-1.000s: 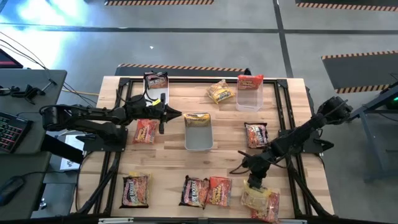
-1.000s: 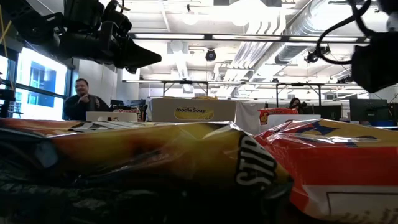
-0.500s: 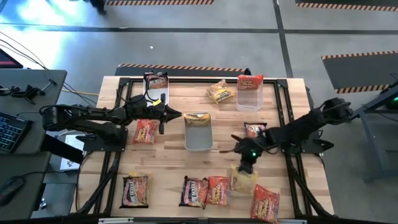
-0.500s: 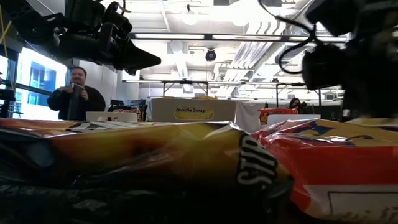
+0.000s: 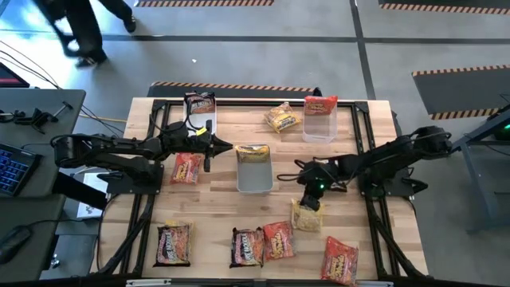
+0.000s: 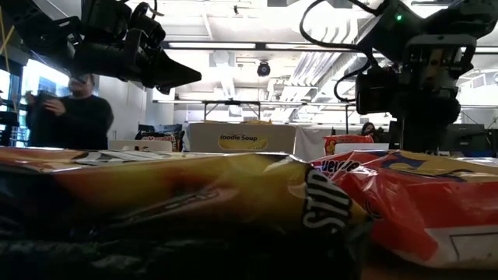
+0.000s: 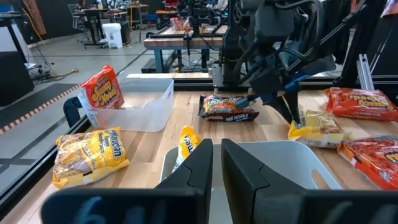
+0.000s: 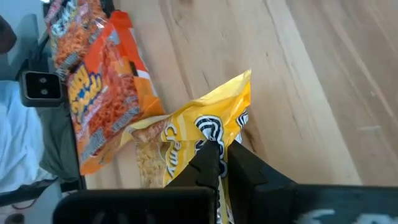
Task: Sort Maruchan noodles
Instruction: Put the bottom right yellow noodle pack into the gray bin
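My right gripper (image 5: pixel 312 197) is shut on a yellow noodle packet (image 5: pixel 307 216) right of the table's middle; the left wrist view shows the packet (image 7: pixel 313 124) too. My left gripper (image 5: pixel 212 147) waits with shut fingers left of the middle clear bin (image 5: pixel 255 179). A yellow packet (image 5: pixel 253 151) leans in that bin's far end. The far-left bin (image 5: pixel 198 118) holds a dark packet, the far-right bin (image 5: pixel 319 123) a red one (image 5: pixel 320 104). Other packets lie flat: yellow (image 5: pixel 281 118), red (image 5: pixel 187 167), dark (image 5: pixel 173 243), dark (image 5: pixel 247 247), red (image 5: pixel 277 239), red (image 5: pixel 340 259). My right gripper pinches the yellow packet between its two fingers at one end edge (image 8: pixel 219 138), coming from above and pointing down. The packet hangs below the fingers. Its lower end (image 7: pixel 309 132) is at or just above the table; I cannot tell which.
A dark packet (image 5: pixel 327 167) lies partly under my right arm. In the low view, packets (image 6: pixel 194 202) fill the foreground. Bare wood lies between the middle bin and the near row of packets. A person (image 5: pixel 80 28) walks beyond the far-left corner.
My right gripper has moved from the near-right corner toward the far edge and a little left, staying shut. The yellow packet has come off the red packet there and travelled with it. The red packet stays. The person behind the table has walked on.
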